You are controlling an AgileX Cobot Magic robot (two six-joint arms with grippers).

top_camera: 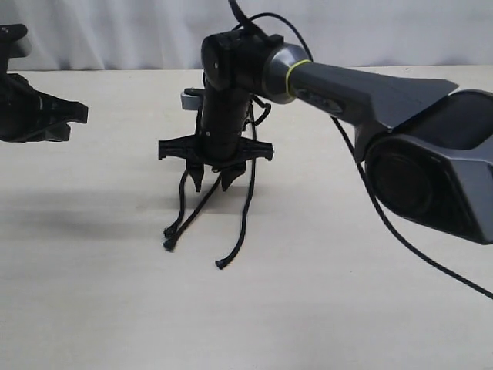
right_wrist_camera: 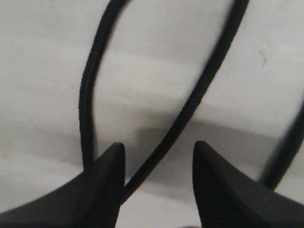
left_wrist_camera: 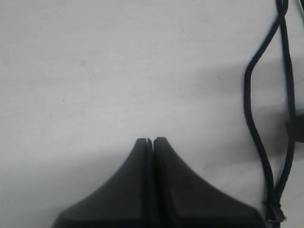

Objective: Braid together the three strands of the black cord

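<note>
The black cord's three strands hang out from under my right gripper (top_camera: pixel 214 182) and lie on the pale table. Two strands (top_camera: pixel 194 217) run close together to knobby tips (top_camera: pixel 169 238); the third strand (top_camera: pixel 245 223) lies apart, ending nearer the front. The cord's bound top is hidden behind the arm. My right gripper points down, open, straddling one diagonal strand (right_wrist_camera: pixel 199 90) without pinching it; another strand (right_wrist_camera: pixel 88 95) passes outside one finger. My left gripper (top_camera: pixel 77 114) is shut and empty at the far left, with two strands (left_wrist_camera: pixel 251 118) off to one side.
A small silver clamp-like part (top_camera: pixel 189 97) sits behind the right arm's wrist. The right arm's glossy cable (top_camera: pixel 400 239) trails across the table at the right. A white backdrop (top_camera: pixel 115 31) bounds the table's far edge.
</note>
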